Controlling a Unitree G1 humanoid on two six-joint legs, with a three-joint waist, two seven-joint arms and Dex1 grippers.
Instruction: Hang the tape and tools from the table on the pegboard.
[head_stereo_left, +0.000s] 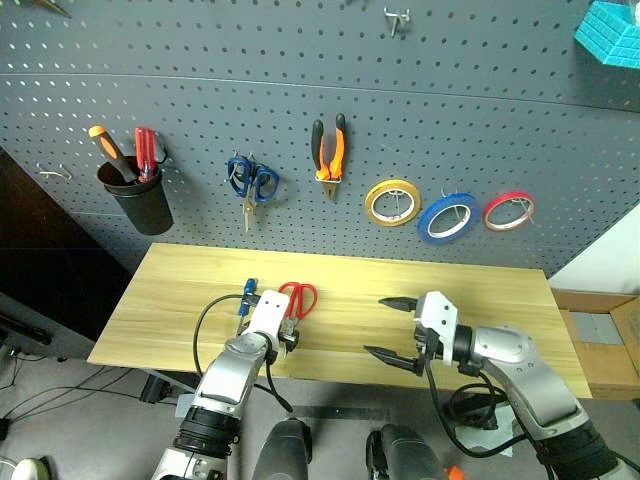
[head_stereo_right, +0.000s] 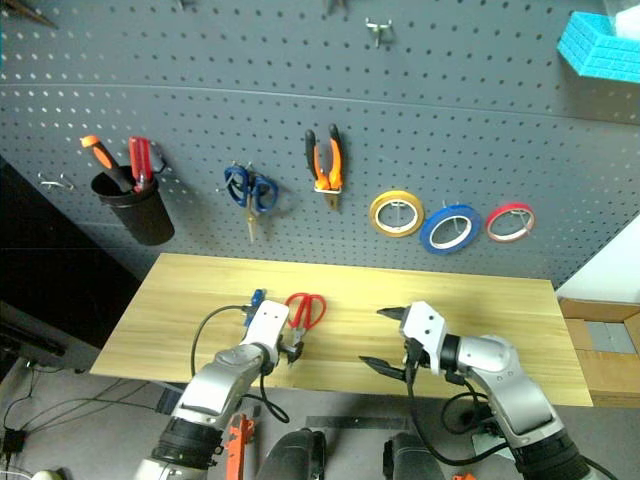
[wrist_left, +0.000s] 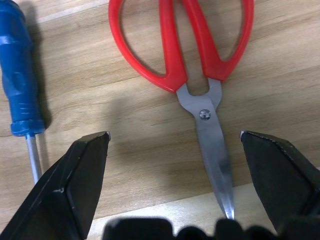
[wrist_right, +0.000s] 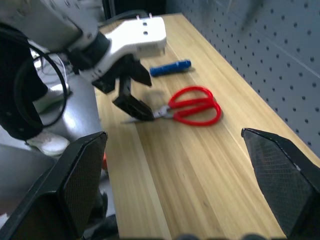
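No brand, label or writing is showing clearly enough to read on any tool or roll. Nearest, at the front edge of the bench (head_stereo_left: 480, 290), the left hand (wrist_left: 175, 142) is hanging low with its two black fingers spread wide, straddling the blades of the red-handled scissors (head_stereo_left: 298, 297) and pinching nothing; the blades are lying flat on the wood between the fingers, the red loops pointing away toward the wall. Just beside the scissors the blue-handled screwdriver (wrist_left: 20, 85) is lying flat, apart from them. The right hand (head_stereo_left: 398, 330) is hovering over the bare middle of the bench, fingers also spread wide and holding nothing, well apart from both tools. Beyond the bench the pegboard (head_stereo_left: 300, 90) is rising, and on it the pliers (head_stereo_left: 329, 148) with orange-and-black handles are already hanging, with the blue-handled scissors (head_stereo_left: 251, 183) to their left and a black cup (head_stereo_left: 137, 197) holding an orange screwdriver (head_stereo_left: 108, 148) and a red one (head_stereo_left: 145, 152) farther left. To the right of the pliers a yellow roll (head_stereo_left: 392, 202), the blue tape (head_stereo_left: 447, 217) and a red roll (head_stereo_left: 509, 210) are hanging in a row.
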